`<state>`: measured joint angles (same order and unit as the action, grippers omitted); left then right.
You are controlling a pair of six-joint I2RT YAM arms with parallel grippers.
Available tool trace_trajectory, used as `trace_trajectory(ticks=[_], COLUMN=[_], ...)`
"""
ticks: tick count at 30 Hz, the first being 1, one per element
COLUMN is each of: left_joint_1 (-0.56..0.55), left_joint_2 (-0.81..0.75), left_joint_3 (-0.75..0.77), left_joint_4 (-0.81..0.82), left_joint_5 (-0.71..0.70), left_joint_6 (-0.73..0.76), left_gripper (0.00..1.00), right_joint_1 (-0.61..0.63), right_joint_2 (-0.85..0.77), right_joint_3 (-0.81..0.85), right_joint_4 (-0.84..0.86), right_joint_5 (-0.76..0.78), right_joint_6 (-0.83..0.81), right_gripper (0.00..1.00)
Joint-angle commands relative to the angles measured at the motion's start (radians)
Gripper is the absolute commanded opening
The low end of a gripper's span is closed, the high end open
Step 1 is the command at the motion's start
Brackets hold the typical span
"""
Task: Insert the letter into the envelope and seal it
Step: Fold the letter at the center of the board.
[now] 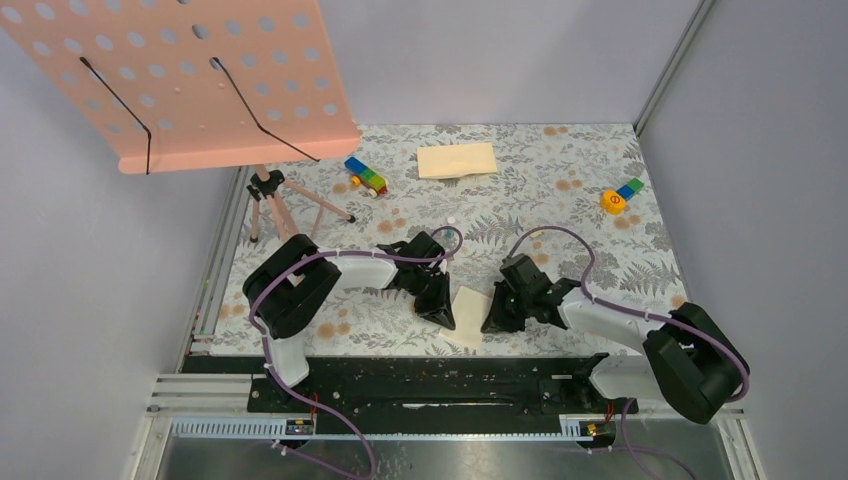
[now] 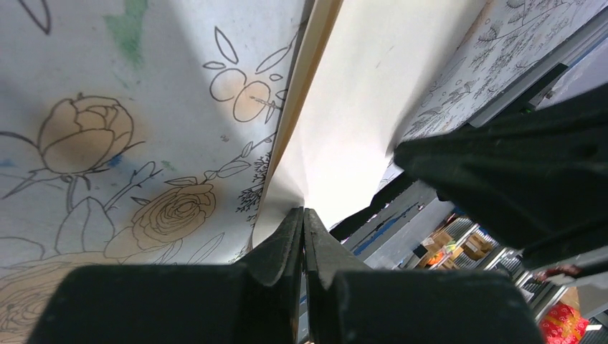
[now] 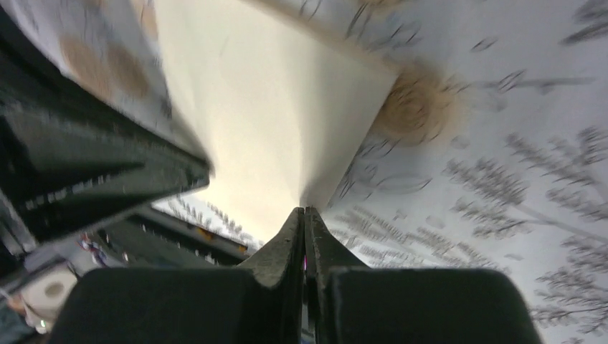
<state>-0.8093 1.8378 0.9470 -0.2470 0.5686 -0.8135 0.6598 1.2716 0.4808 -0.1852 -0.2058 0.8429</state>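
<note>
As left gripper [image 2: 302, 213] and right gripper [image 3: 305, 212] pinch the letter [image 2: 358, 107], it seems folded.

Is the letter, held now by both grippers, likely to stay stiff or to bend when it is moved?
Probably floppy: the letter curves and creases slightly where the left gripper pinches its edge. Likely light: the right gripper also holds it by only a thin margin. It might buckle if the arms push together.

The floral table [image 1: 560, 270] bears the envelope [image 1: 456, 160] near its far edge — striped block toy [image 1: 366, 177] left, yellow block toy [image 1: 621, 195] right.
</note>
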Motion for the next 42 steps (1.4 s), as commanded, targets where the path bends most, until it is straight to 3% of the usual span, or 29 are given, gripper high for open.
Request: trace_trajectory(ticks=[1,8,13,20,26,35,42], left_joint_1=[0.011,0.010,0.011,0.009,0.008,0.009,0.007], left_joint_2=[-0.011,-0.017,-0.020,-0.017,-0.013,-0.018,-0.031], left_joint_3=[-0.021,-0.033,-0.027,-0.029,-0.032,-0.023,-0.023], left_joint_4=[0.010,0.015,0.004,-0.038,-0.037,-0.039,-0.038], left_joint_5=[-0.107,-0.102,-0.081,-0.090,-0.090,-0.083,-0.083], left_joint_6=[0.016,0.023,0.079,0.132,0.137,0.128,0.116], left_gripper=[0.04,0.05,0.05,0.04,0.05,0.04,0.05], right_joint_1=[0.051,0.052,0.045,-0.095,-0.123,-0.120,-0.121], right_joint_2=[-0.074,0.009,0.076,0.105,0.166,-0.013,0.209], right_joint_3=[-0.018,-0.010,0.031,0.121,0.212,0.146,0.148], right_joint_4=[-0.026,-0.026,-0.077,-0.126,-0.147,-0.075,0.046], right_joint_5=[-0.070,-0.084,0.036,0.055,0.030,0.054,0.001], right_joint_6=[-0.056,-0.068,-0.118,-0.160,-0.193,-0.114,-0.111], right_gripper=[0.00,0.00,0.01,0.01,0.01,0.03,0.02])
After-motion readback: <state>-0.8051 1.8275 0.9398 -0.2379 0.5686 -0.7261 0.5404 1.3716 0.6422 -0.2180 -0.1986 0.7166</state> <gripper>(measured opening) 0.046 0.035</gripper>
